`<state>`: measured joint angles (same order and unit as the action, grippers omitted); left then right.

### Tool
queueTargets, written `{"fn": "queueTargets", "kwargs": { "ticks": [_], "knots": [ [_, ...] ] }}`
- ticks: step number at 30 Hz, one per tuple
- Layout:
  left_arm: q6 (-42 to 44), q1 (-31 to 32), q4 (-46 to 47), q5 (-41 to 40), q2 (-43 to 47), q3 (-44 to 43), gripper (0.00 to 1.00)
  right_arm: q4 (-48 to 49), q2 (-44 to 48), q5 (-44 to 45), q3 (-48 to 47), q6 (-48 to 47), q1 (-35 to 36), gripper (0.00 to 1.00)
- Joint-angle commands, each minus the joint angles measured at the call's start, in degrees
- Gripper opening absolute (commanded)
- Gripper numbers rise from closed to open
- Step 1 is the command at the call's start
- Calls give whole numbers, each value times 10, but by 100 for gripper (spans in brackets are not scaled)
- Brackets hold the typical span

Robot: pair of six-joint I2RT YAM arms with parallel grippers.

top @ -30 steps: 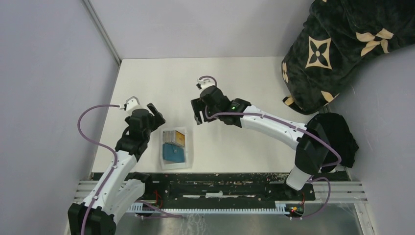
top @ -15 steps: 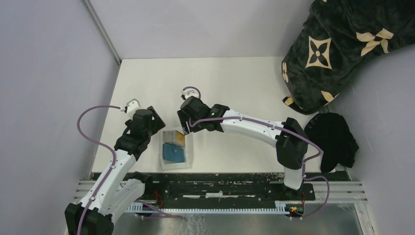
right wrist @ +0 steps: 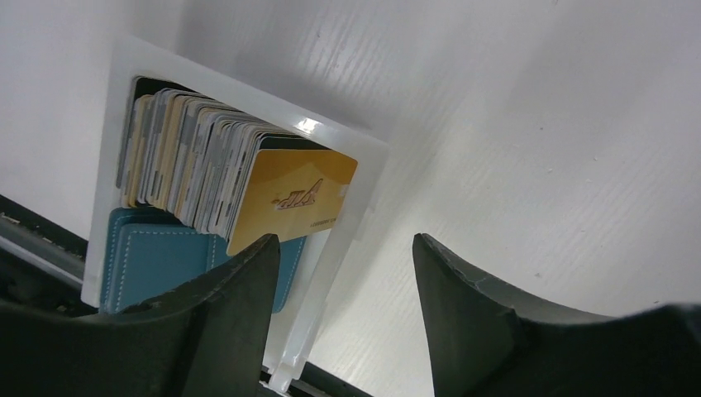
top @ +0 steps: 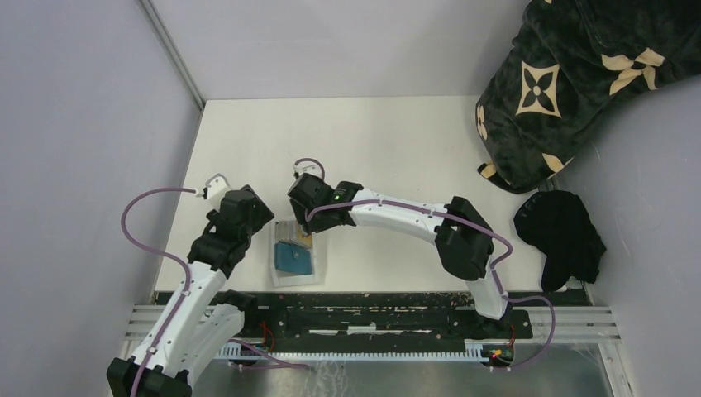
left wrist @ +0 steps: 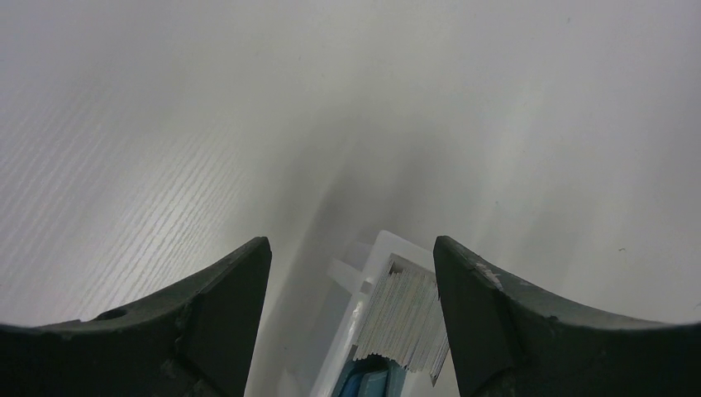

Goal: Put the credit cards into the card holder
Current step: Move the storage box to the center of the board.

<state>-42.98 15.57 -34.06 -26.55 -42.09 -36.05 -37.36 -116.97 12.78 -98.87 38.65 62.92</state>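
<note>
Swinging in from mid-table, the right gripper (right wrist: 343, 248) now hangs right over the tray (right wrist: 109, 165), jaws apart and empty. The cards (right wrist: 198, 165) stand packed on edge just ahead of its fingertips, the gold card (right wrist: 293, 198) nearest. The holder (right wrist: 157, 256) lies flat in the same tray, by its left finger. The left gripper (left wrist: 351, 248), also spread and empty, has edged up to the tray's other side. Nothing is picked yet; I'd guess the gold card goes first.
</note>
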Motion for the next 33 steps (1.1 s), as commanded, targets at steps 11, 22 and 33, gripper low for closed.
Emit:
{"fn": "queueTargets", "kwargs": {
  "ticks": [11,22,33],
  "knots": [
    [-40,3,-3,-26,3,-19,79,-14,-47,11,-32,14,4,55],
    [-42,3,1,-31,-10,-24,79,-34,-66,6,-71,-14,-8,31],
    [-31,3,37,-14,-42,-21,79,-58,-95,-26,-132,-79,-50,19]
  ]
}}
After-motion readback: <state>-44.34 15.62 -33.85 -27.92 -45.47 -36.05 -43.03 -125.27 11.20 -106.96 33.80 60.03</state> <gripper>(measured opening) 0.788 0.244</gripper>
